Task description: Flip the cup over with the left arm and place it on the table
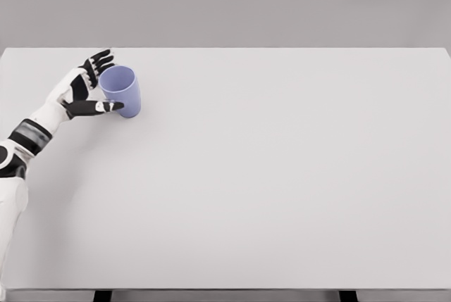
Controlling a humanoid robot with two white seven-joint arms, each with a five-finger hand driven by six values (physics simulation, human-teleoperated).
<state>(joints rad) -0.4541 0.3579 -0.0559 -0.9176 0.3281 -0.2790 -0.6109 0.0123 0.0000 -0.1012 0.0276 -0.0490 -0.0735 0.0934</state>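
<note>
- Cup [122, 91]: lilac, far-left part of table [282, 189], mouth showing, turned up and toward cam.
- Left hand [84, 91] just left of cup; fingers spread wide around it, thumb [106, 107] across lower side. Contact w/ cup: can't tell.
- Left arm enters from lower left.

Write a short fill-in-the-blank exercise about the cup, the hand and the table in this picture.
1. The cup is coloured ____.
2. The cup's open mouth points ____.
3. The hand beside the cup is the robot's ____ hand.
4. The cup stands near the table's far ____ corner.

Missing words: purple; up; left; left
</note>
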